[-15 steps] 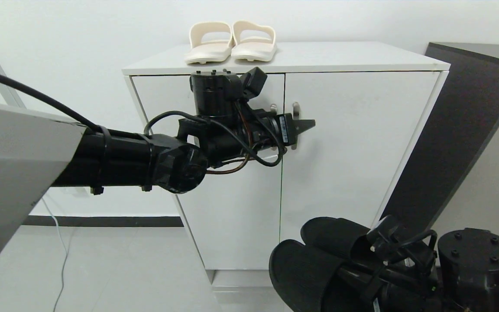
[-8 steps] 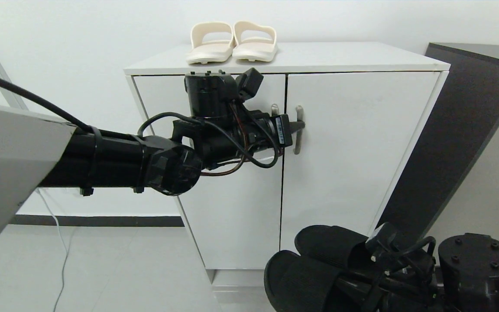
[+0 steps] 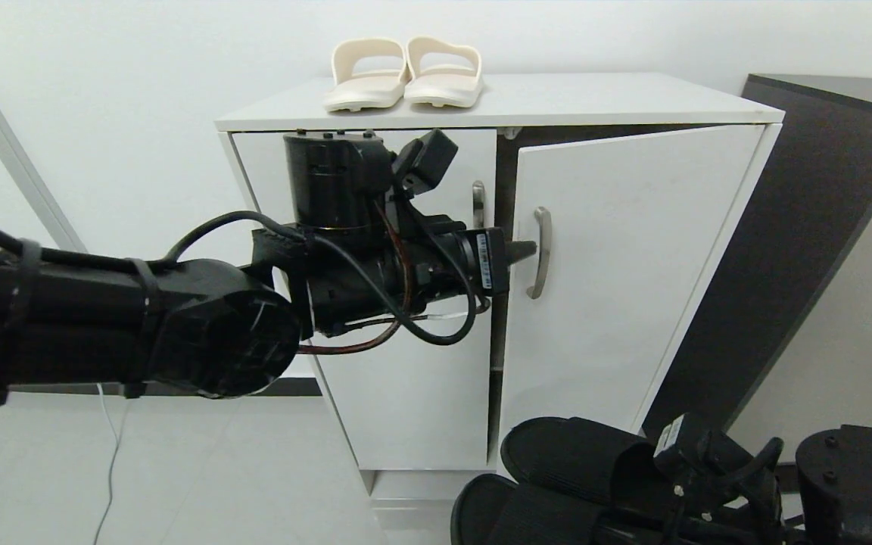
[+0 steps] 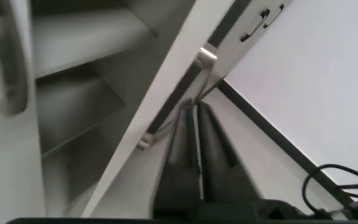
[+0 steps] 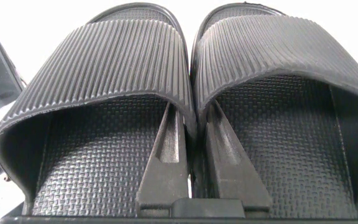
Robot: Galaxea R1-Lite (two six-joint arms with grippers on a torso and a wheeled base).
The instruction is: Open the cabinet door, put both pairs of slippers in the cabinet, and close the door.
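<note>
A white cabinet (image 3: 602, 98) stands against the wall with a cream pair of slippers (image 3: 404, 73) on its top. Its right door (image 3: 618, 265) is ajar, with a dark gap along the inner edge. My left gripper (image 3: 528, 248) is shut, its tip tucked behind that door's metal handle (image 3: 540, 253). In the left wrist view the gripper (image 4: 194, 115) meets the handle (image 4: 207, 57), and inner shelves (image 4: 86, 37) show past the door. My right gripper (image 5: 194, 168) is shut on the black pair of slippers (image 5: 129, 68), pinching their inner walls together; it holds these slippers (image 3: 565, 462) low before the cabinet.
The left door (image 3: 398, 378) stays closed, its own handle (image 3: 478, 204) next to the gap. A dark grey panel (image 3: 807, 227) leans close on the cabinet's right. A thin cable (image 3: 110, 454) runs down to the pale floor at the left.
The left gripper pulled back toward me with the handle, and the right door swung from closed to ajar. The black slippers sit lower in the head view.
</note>
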